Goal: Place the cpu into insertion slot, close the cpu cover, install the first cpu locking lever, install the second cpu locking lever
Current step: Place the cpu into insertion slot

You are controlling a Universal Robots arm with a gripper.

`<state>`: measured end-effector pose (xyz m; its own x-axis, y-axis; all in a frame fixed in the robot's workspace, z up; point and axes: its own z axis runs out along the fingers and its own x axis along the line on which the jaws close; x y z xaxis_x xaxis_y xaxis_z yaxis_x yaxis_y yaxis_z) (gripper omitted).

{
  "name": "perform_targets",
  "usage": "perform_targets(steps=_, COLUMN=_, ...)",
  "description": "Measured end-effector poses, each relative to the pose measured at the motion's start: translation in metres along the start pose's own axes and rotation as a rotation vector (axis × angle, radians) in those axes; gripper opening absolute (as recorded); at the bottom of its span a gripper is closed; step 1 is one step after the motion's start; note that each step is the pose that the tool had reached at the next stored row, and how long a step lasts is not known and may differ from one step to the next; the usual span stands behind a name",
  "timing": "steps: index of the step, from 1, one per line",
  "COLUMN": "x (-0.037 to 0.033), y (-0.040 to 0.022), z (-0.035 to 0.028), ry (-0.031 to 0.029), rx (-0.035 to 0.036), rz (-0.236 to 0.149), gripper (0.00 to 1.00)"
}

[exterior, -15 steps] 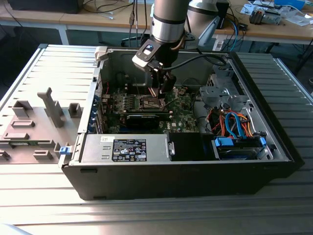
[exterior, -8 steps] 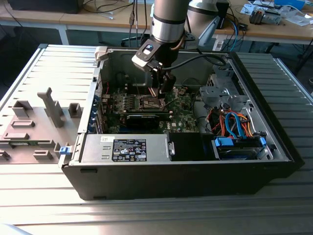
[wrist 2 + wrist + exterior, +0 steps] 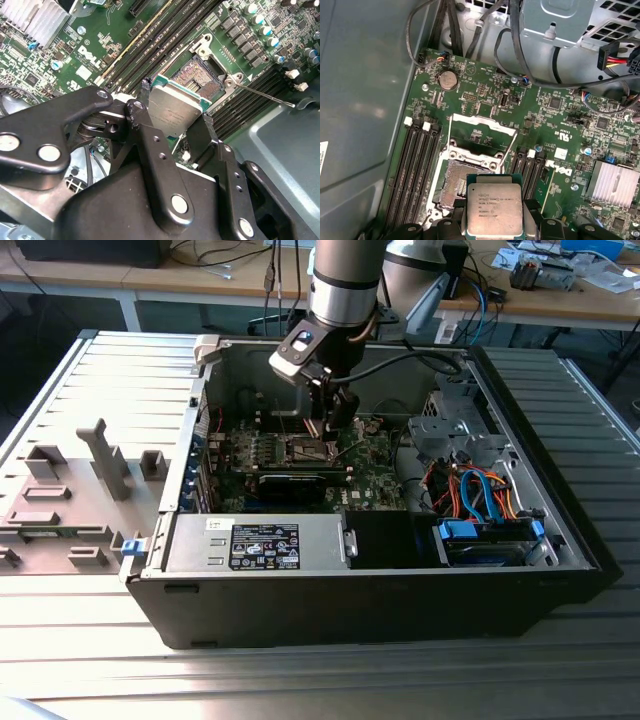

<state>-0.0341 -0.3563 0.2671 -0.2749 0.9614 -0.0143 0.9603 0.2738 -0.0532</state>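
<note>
In both wrist views my gripper (image 3: 175, 102) (image 3: 494, 212) is shut on the cpu (image 3: 175, 112) (image 3: 494, 205), a flat square chip with its silver face showing. One black finger (image 3: 145, 97) grips one edge and the second grips the opposite edge. The chip hangs just above the insertion slot (image 3: 202, 80) (image 3: 451, 182) and overlaps one side of it, so part of the dark socket stays uncovered. The cpu cover (image 3: 485, 122) stands swung open at the socket's far side. A thin locking lever (image 3: 265, 96) sticks out, unlatched. In the exterior view the gripper (image 3: 325, 425) hangs inside the open case over the motherboard (image 3: 370, 455).
Long black memory slots (image 3: 420, 165) flank the socket on both sides. A finned heatsink (image 3: 612, 182) sits on the board nearby. Black cables (image 3: 515, 45) and a metal drive cage (image 3: 450, 430) crowd one side. The case wall (image 3: 365, 100) rises close on the other.
</note>
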Motion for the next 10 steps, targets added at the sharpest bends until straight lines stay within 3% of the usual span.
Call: perform_targets(steps=10, x=0.0000, y=0.0000, z=0.0000, ry=0.0009, rx=0.0002, rz=0.016, gripper=0.54)
